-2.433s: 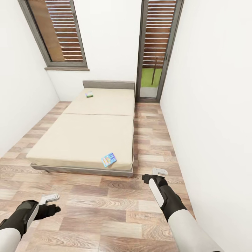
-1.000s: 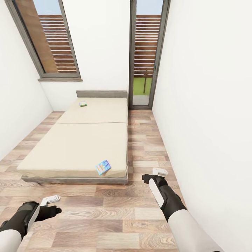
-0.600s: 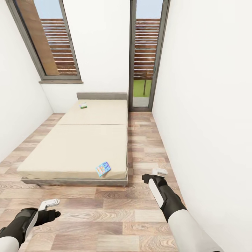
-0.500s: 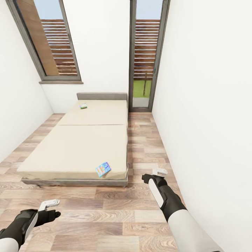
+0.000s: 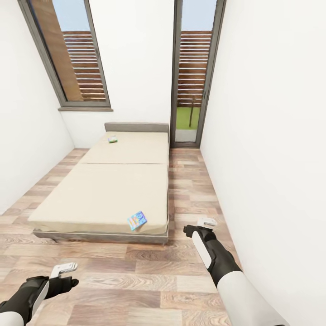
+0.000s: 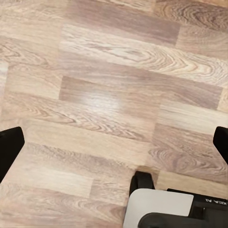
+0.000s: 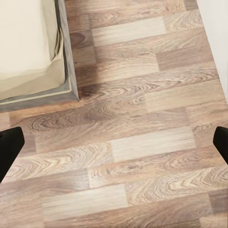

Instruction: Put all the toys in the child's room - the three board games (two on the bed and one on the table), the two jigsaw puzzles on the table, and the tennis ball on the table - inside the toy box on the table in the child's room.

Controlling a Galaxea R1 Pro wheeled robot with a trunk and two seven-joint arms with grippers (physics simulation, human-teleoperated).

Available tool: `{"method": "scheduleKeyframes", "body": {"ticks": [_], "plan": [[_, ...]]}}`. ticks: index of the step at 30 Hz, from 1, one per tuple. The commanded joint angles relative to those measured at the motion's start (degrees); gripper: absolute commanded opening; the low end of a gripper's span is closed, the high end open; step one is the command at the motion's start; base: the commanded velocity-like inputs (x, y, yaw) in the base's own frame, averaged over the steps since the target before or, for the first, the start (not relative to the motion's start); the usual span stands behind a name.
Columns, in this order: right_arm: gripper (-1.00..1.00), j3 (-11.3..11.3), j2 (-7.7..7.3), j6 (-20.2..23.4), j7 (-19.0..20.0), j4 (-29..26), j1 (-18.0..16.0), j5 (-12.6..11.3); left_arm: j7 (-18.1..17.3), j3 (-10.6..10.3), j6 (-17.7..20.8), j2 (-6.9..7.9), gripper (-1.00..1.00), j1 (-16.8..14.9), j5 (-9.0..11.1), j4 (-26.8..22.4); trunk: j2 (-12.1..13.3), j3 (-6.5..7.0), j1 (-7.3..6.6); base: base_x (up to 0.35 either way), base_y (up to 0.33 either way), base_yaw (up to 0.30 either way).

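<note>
Jaws of both grippers, left [image 5: 63,268] and right [image 5: 207,222], stand spread and empty over glossy wood-grain plank floor [image 5: 136,276], their black tips at the edges of each wrist view. Ahead lies the bed [image 5: 108,194], a smooth beige mattress on a dark grey frame, its long axis running away toward the low grey headboard [image 5: 136,127]. One flat colourful board game [image 5: 136,220] sits askew near the bed's near corner; a second, small greenish one [image 5: 112,139], lies by the headboard, with white walls and slatted windows [image 5: 83,68] around.

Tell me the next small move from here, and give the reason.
Probably roll forward toward the near board game at the bed's foot corner. It lies well ahead of the right gripper, whose fingers stand apart over bare floor; the left gripper is empty too.
</note>
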Motion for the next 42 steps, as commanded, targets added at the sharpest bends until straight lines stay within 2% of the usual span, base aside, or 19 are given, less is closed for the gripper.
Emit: {"method": "scheduleKeyframes", "body": {"ticks": [1, 6, 16, 24, 42], "plan": [[1.00, 0.09, 0.00, 0.15, -0.51, -0.07, -0.04, -0.51, -0.50, 0.44, -0.46, -0.05, 1.00, -0.04, -0.60, 0.28, -0.11, -0.03, 0.04, 0.000, 0.000, 0.115], [1.00, 0.04, 0.00, 0.12, -0.51, -0.07, -0.04, -0.53, -0.48, 0.44, -2.11, -0.05, 1.00, -0.04, -0.66, 0.79, -0.11, 0.40, 0.04, 0.000, 0.000, 0.117], [1.00, 0.06, 0.00, -0.28, -0.51, -0.07, -0.04, -0.53, -0.43, 0.43, -2.76, -0.05, 1.00, -0.04, -0.78, 1.03, -0.11, 1.07, 0.04, 0.000, 0.000, 0.106], [1.00, 0.03, 0.00, -4.46, -0.51, 0.83, -0.04, -0.65, -0.46, 0.43, -2.98, -0.06, 1.00, -0.01, -0.86, 1.06, -0.11, 1.14, 0.04, 0.000, 0.000, 0.017], [1.00, -0.26, 0.00, -4.98, -0.56, 1.59, -0.04, -1.09, -0.45, 0.40, -3.01, -0.05, 1.00, 0.22, -0.87, 1.09, -0.11, 1.15, 0.04, 0.000, 0.000, 0.000]]}}
